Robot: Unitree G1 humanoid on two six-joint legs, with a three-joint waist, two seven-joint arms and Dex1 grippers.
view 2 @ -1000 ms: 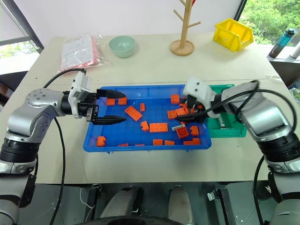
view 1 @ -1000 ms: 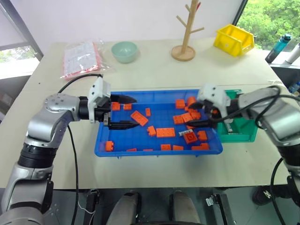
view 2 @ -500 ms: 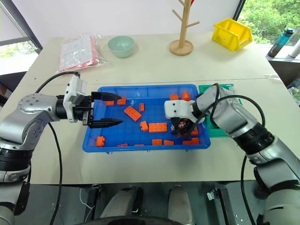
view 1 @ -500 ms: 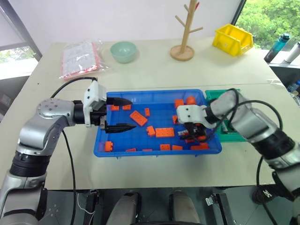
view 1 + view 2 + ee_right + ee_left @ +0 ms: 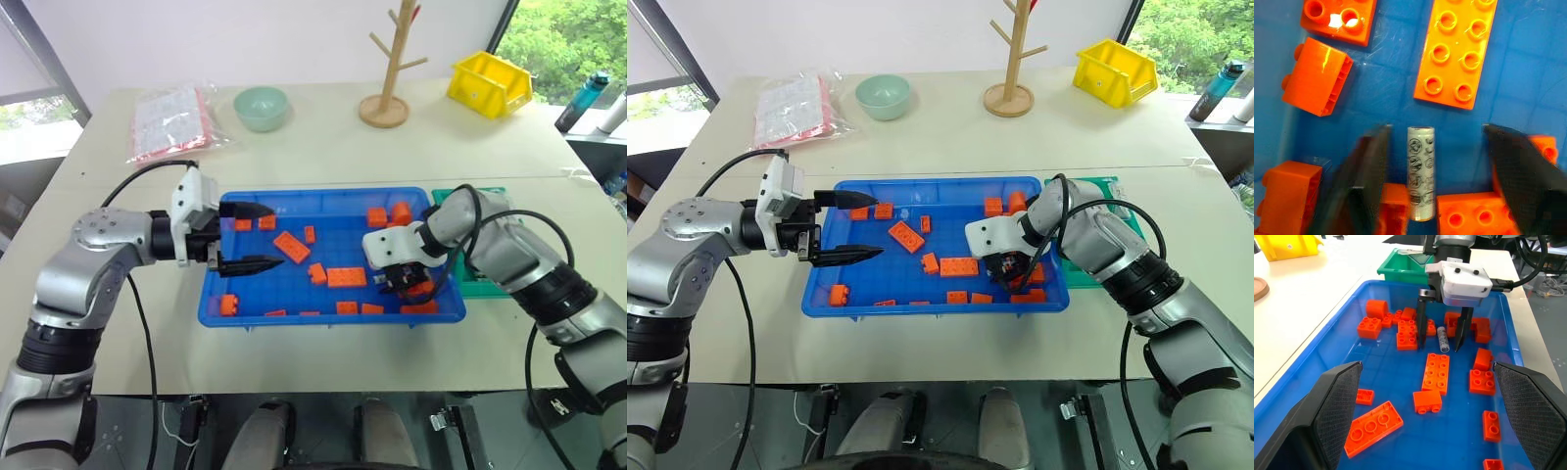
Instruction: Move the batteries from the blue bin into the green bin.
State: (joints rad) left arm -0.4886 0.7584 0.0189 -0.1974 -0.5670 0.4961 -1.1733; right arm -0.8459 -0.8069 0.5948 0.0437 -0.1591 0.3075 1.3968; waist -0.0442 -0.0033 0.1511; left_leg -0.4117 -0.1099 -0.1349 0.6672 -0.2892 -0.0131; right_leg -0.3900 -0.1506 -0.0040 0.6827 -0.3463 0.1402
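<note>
While bricks (image 5: 1448,48) crowd the battery (image 5: 1421,173), right pincer (image 5: 1441,339) straddles it unclenched; left pincer (image 5: 263,237) gapes

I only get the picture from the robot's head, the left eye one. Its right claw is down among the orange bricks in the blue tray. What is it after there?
Observer: A battery lies on the blue bin floor between the right gripper's two fingers, which stand apart on either side of it.
Operator: Is it squeezing it yet?
Observer: No. In the right wrist view there is blue floor showing between each finger and the battery.
Operator: What's crowding it?
Observer: Orange bricks: a long eight-stud brick lies just beyond the battery's far end, and another brick sits against its near end.
Operator: And the other claw?
Observer: The left gripper hangs open at the tray's left edge, holding nothing.
</note>
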